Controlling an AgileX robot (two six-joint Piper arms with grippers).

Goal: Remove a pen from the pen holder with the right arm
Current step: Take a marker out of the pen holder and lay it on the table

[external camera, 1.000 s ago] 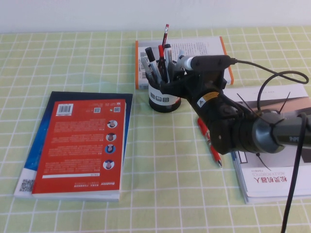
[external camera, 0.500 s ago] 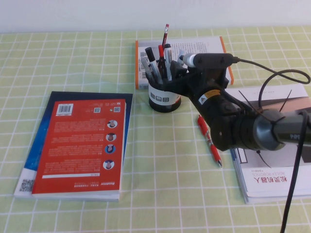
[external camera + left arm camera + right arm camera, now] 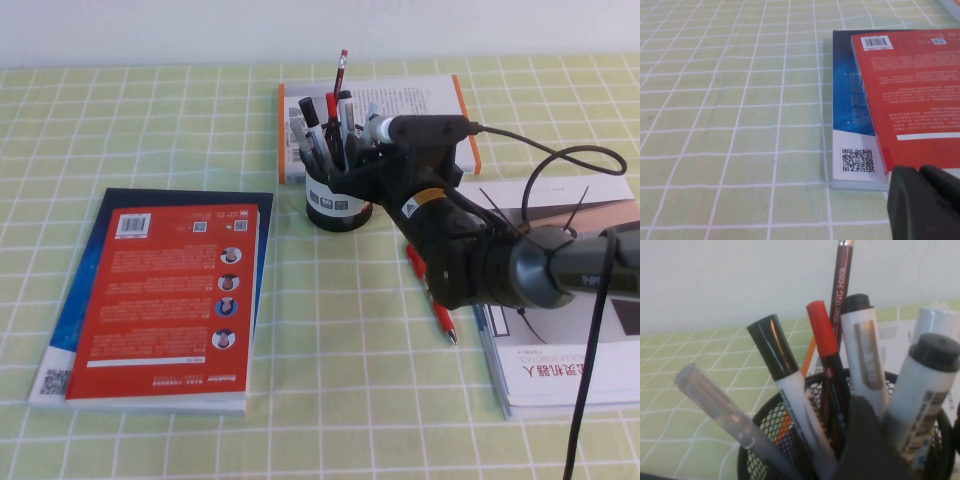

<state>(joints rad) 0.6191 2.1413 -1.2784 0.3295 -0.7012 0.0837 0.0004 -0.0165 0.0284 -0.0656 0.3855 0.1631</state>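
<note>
Pen [image 3: 821, 330], red-capped, stands in the mesh pen holder [image 3: 338, 210]: light, stiff and slick, so we would pinch just below its cap. Right tool [image 3: 354, 166] gapes at the holder's rim. Left tool [image 3: 922, 202] hovers by the red book [image 3: 910, 90]; we cannot tell its state.

The pencil [image 3: 840, 285] reads "HWA". The red book [image 3: 910, 85] bears a barcode; the blue book [image 3: 847, 110] under it, a QR code.

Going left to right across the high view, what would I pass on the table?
First the red book → pen holder → red pen → white book. The open right gripper is at the holder; the left gripper hovers near the red book's corner.
</note>
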